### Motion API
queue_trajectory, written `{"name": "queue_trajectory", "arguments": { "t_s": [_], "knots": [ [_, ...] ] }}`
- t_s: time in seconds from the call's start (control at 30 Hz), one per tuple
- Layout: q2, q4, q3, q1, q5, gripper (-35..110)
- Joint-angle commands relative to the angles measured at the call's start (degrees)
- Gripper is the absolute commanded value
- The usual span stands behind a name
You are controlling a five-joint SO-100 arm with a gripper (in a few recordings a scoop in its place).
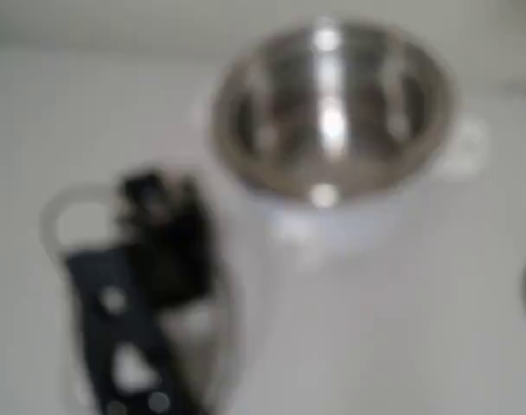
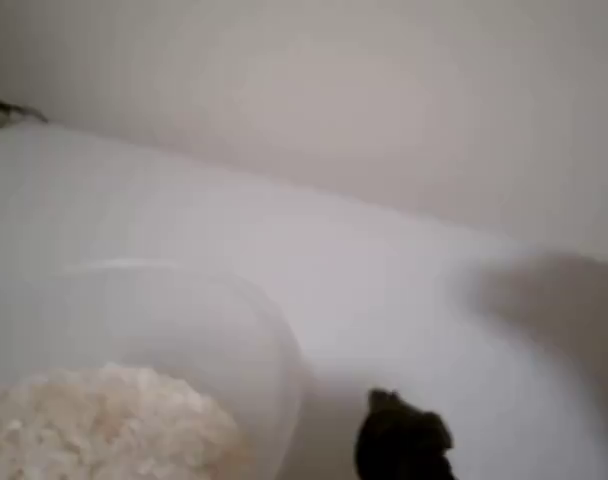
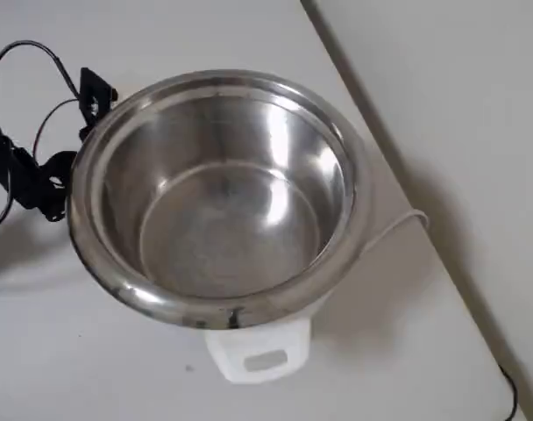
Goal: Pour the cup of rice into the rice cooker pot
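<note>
In the fixed view, which is very blurred, the black gripper is nearest to the camera, at the lower left, and it lies over the clear cup, whose pale rim shows as a curve just at the left of it. I cannot tell from this blur if the jaws are clenched on the cup or released. The rice cooker pot stands at the upper right on the white surface, well apart from the cup, and its shiny inside looks bare. In the wrist view the cup is at the lower left with its rim up, and the rice lies in it as a pale grainy heap. A black part of the gripper shows at the bottom edge, beside the cup on the right; here also the state of the jaws is not clear. In the overhead view the pot is upright in the middle, with a white handle below it and black cables at the left.
</note>
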Motion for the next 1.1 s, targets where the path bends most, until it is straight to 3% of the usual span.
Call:
{"name": "queue_trajectory", "arguments": {
  "t_s": [0.0, 0.4, 0.6, 0.9, 1.07],
  "knots": [
    [-0.26, 0.09, -4.39, -2.11, 0.97, 58],
    [-7.29, 0.35, -13.8, -3.96, 0.26, 64],
    [-8.09, 1.85, -16.35, -3.87, -0.53, 61],
    [-7.91, -0.35, -17.14, -4.83, 5.98, 15],
    [-9.93, -2.46, -17.31, -5.27, 5.8, 10]
  ]
}}
